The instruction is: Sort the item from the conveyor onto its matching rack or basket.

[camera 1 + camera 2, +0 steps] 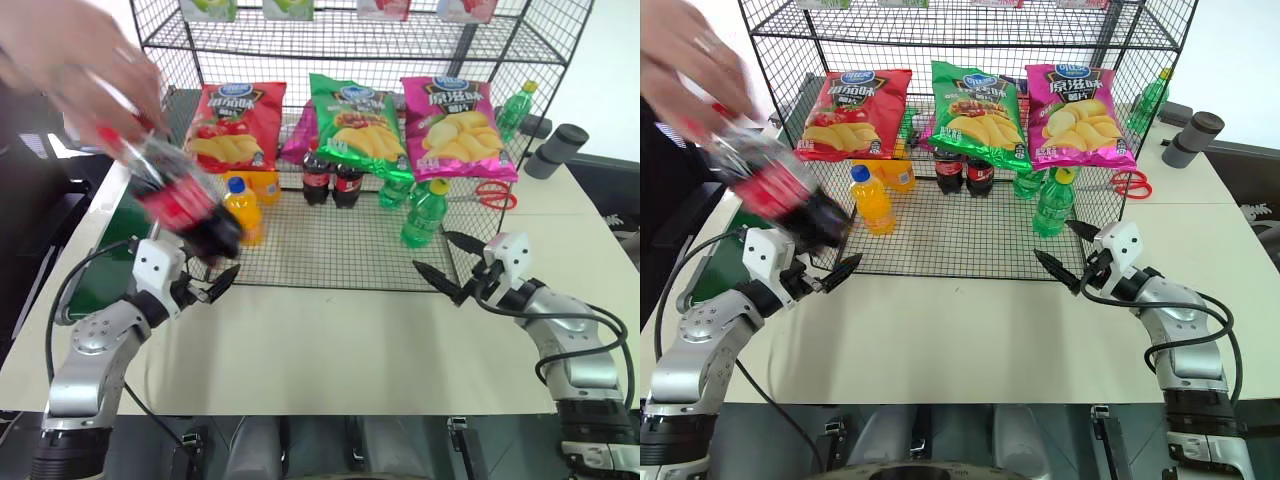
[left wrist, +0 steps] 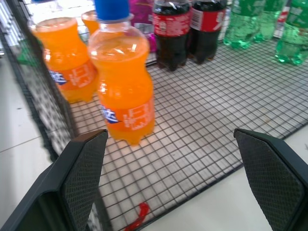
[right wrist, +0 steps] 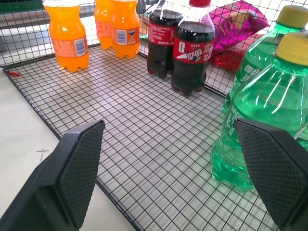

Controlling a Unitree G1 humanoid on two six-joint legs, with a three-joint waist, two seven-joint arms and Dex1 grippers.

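A person's hand [image 1: 75, 60] holds the item, a cola bottle [image 1: 180, 195] with a red label, tilted in the air at the left. It hangs over the near end of the conveyor [image 1: 108, 245] and just above my left gripper [image 1: 215, 285], which is open and empty. My right gripper [image 1: 432, 252] is open too, at the front right edge of the rack [image 1: 330, 255]. On the rack's mesh bottom tier stand two more cola bottles [image 3: 192, 48].
Orange soda bottles [image 2: 122, 82] stand at the tier's left and green bottles [image 3: 260, 110] at its right. Chip bags [image 1: 355, 120] lean at the back. Red scissors [image 1: 490, 193] and grey cylinders [image 1: 555, 150] lie on the table to the right.
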